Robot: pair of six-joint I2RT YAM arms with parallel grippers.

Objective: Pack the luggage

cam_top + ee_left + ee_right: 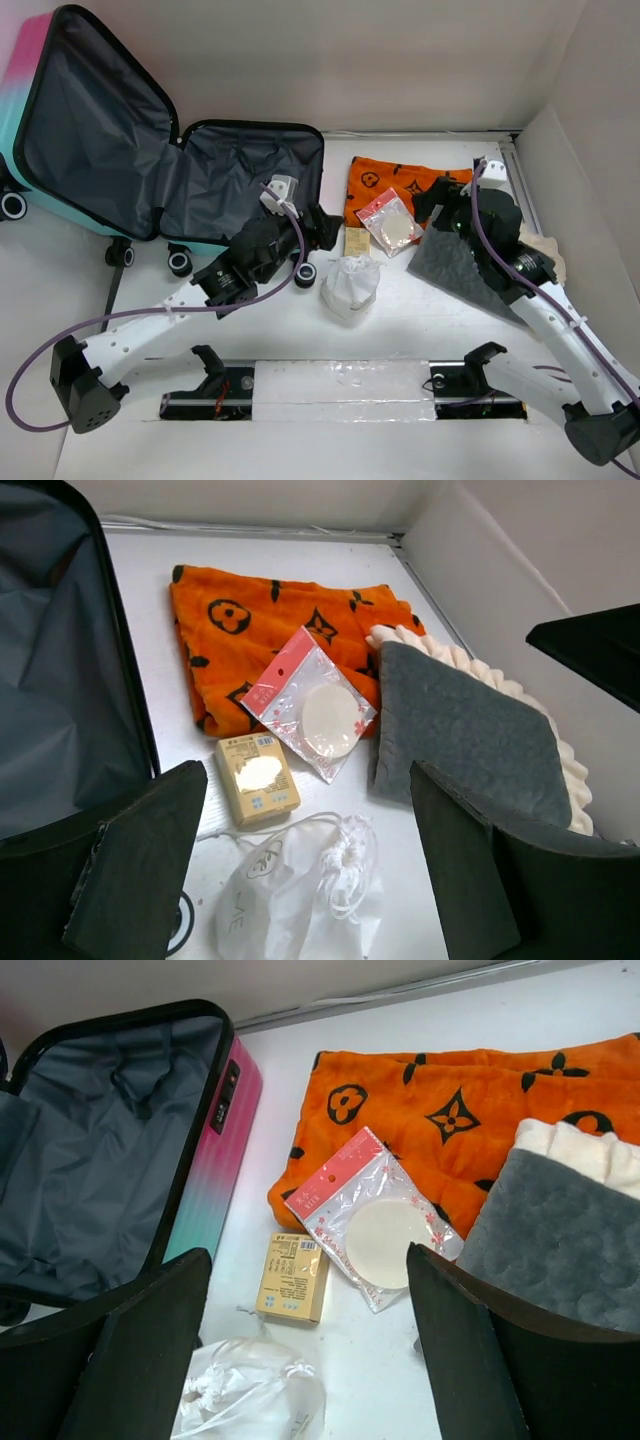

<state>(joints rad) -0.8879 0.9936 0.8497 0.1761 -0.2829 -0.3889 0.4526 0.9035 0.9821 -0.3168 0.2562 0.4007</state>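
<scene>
**A:** We've got the small pink-to-teal hard-shell suitcase (100, 130) lying open at the far left of the white worktop (400, 330), with nothing packed in it that we can see.

**B:** Both sets are spread wide with nothing between them. The left fingers (130, 870) and right fingers (480, 1350) are looking at the same pile.

**A:** That's our worry. Two arms reaching in there could knock together.

**B:** The clear sachet with the red header and round white pad (310, 705) lies flat, partly on the orange black-patterned blanket (250, 610). A pinch there may drag the blanket along.

**A:** The little tan cardboard box (257, 778) sits just beside it and is easily nudged.

**B:** And the limp white drawstring bag (350, 285) could slip. The case has wheels too, so a shove at its rim might roll it.
</scene>
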